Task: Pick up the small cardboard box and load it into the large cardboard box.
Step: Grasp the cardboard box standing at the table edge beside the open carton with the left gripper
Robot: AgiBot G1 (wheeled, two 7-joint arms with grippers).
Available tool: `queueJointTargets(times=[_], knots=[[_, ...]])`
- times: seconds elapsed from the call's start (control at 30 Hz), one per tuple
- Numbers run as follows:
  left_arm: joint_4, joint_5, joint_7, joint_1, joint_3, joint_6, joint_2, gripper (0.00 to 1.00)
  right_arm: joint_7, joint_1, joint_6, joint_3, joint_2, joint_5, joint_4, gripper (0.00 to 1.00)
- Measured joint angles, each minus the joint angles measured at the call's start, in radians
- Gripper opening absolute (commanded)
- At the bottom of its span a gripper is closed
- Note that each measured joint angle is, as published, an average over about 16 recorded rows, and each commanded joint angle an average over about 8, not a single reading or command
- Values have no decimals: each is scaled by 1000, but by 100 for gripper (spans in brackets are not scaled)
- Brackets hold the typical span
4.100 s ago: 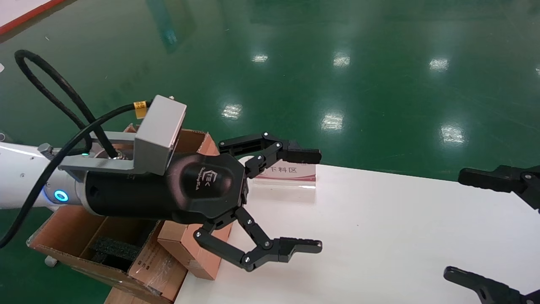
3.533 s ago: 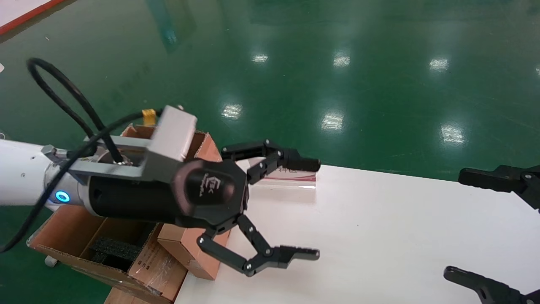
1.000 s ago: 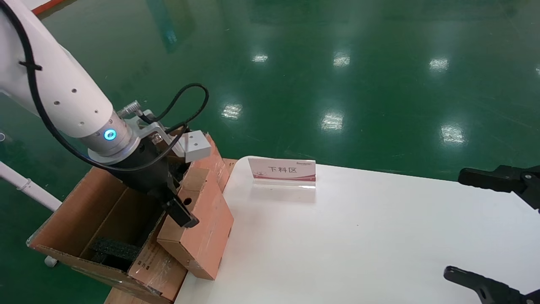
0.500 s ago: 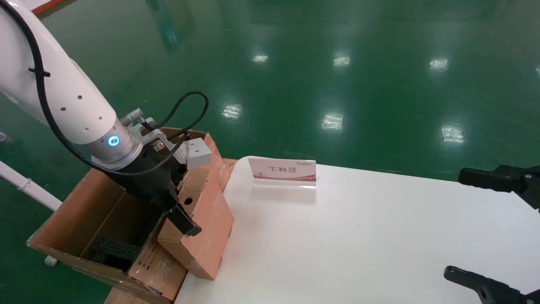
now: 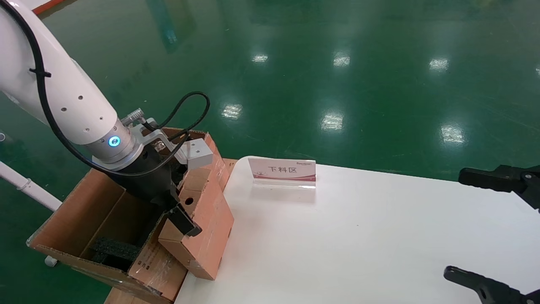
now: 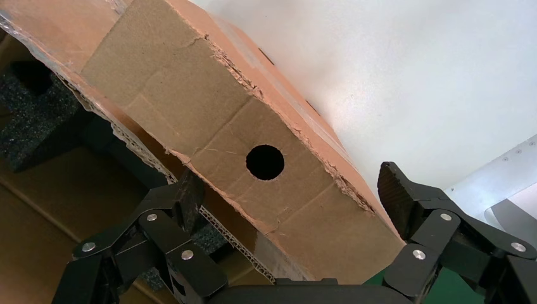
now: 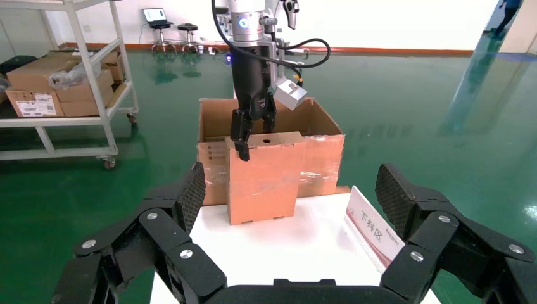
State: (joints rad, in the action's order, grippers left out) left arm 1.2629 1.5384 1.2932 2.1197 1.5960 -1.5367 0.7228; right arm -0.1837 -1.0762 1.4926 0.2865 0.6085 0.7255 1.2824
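The small cardboard box (image 5: 206,228) stands on end at the white table's left edge, leaning against the large cardboard box (image 5: 76,211). Its top narrow face with the round hole (image 6: 265,162) points up. My left gripper (image 5: 182,211) is open and comes down over that top face. One finger (image 6: 187,196) sits between the small box and the big carton's wall, and the other (image 6: 399,193) stands a little off the opposite side. The right wrist view shows the small box (image 7: 263,177), the left gripper (image 7: 252,130) and the large box (image 7: 320,152). My right gripper (image 5: 468,228) is open and empty at the table's right.
Black foam blocks (image 5: 116,249) lie inside the large box. A red-and-white sign (image 5: 283,171) stands at the table's far edge. A white table (image 5: 358,236) stretches between the arms. A shelf cart with cartons (image 7: 63,82) stands on the green floor behind.
My left arm has swung from close in front of the head camera down and left onto the small box's top. In the last half second it barely moved. The right arm stayed still.
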Motion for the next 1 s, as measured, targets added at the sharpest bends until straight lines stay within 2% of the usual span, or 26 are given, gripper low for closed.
queueJointTargets(times=[0.03, 0.8, 0.83, 1.0], knots=[[0, 0, 0, 0, 0, 0, 0, 0, 0, 0, 0, 0, 0, 0, 0, 0], [3, 2, -2, -1, -1, -1, 1, 0, 0, 0, 0, 0, 0, 0, 0, 0], [3, 2, -2, -1, -1, -1, 1, 0, 0, 0, 0, 0, 0, 0, 0, 4], [4, 2, -2, -1, -1, -1, 2, 0, 0, 0, 0, 0, 0, 0, 0, 66]])
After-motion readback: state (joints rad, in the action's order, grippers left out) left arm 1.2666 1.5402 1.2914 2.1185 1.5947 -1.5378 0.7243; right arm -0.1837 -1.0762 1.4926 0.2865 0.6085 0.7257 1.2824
